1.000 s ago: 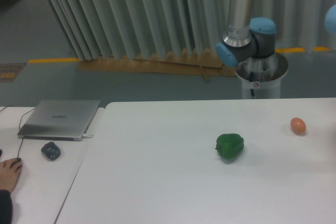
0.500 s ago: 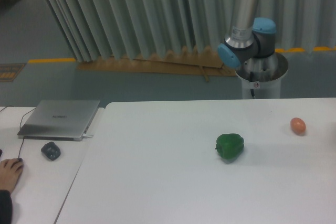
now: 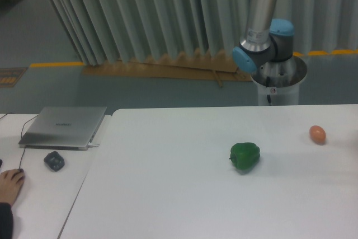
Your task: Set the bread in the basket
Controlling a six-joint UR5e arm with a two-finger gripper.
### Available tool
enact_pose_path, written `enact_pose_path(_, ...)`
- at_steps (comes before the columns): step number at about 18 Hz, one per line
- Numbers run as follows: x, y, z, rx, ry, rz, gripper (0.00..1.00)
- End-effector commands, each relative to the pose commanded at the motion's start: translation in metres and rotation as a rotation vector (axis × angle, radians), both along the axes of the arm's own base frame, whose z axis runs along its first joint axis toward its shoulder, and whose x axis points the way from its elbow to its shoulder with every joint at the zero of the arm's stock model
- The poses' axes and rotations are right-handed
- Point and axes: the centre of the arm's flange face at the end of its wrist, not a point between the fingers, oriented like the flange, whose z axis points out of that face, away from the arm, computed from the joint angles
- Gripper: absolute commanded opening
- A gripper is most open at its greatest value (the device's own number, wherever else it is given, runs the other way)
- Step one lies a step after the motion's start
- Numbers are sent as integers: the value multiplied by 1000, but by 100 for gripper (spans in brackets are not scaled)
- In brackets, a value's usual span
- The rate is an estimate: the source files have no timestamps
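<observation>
We see a green pepper (image 3: 245,157) on the white table (image 3: 168,194), with a small smooth orange-pink egg-shaped thing (image 3: 318,134) well to its right. Far left of the pepper lie a closed laptop (image 3: 64,127) and a dark mouse (image 3: 54,161). The arm (image 3: 263,20) rises behind the pepper; its gripper, the bread and the basket lie out of frame, so we cannot tell the fingers' state.

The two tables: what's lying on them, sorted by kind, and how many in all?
Green pepper: 1
Orange-pink egg-shaped thing: 1
Closed laptop: 1
Dark computer mouse: 1
Person's hand: 1
Total: 5
No bread, basket or pincer is in view.
</observation>
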Motion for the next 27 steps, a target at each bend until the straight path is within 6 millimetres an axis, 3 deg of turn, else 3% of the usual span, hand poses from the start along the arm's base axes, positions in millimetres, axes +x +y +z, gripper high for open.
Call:
enact_pose_path(3, 5, 22, -1, 16, 9, 44, 100)
enact_pose_path(7, 12, 45, 15, 59, 62, 114, 100)
enact_pose_path(13, 41, 94, 11, 211, -6, 267, 100)
enact_pose_path(21, 38, 100, 12, 163, -86, 199, 100)
enact_pose_path(27, 33, 104, -1, 152, -104, 188, 100)
